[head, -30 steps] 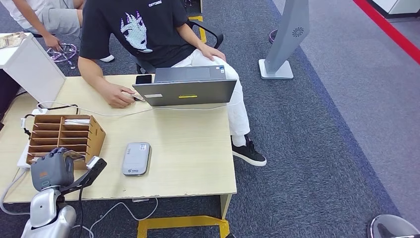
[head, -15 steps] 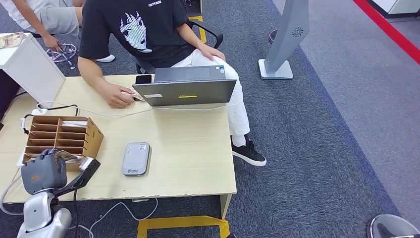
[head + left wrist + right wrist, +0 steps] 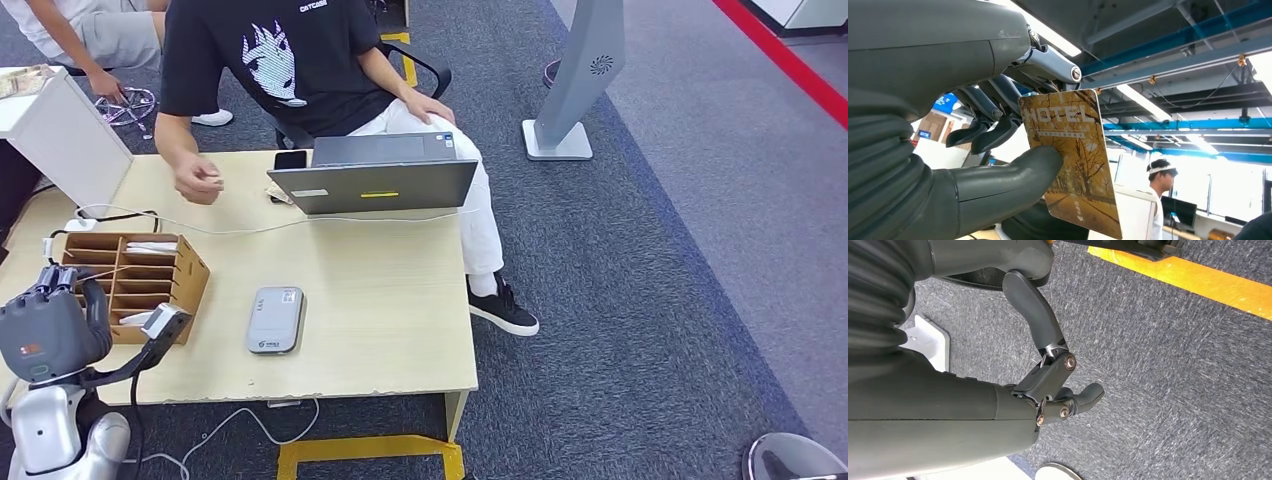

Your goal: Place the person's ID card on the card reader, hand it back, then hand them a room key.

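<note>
My left hand (image 3: 48,325) is raised at the table's near left corner, beside the wooden card rack (image 3: 135,275). In the left wrist view the same left hand (image 3: 998,150) pinches a golden room key (image 3: 1073,160) printed "HOTEL" between thumb and fingers. The grey card reader (image 3: 275,319) lies flat on the table with nothing on it. Across the table the person's hand (image 3: 196,181) hovers above the far edge. My right hand (image 3: 1048,375) hangs over the carpet, holding nothing, its fingers loosely apart.
An open laptop (image 3: 375,183) and a black phone (image 3: 290,159) sit at the table's far side, with a white cable running across. A white box (image 3: 65,135) stands at the far left. A second person sits behind it.
My left hand has drawn back from the wooden rack towards the near left with the room key. The person's hand has lifted from beside the laptop and moved left.
</note>
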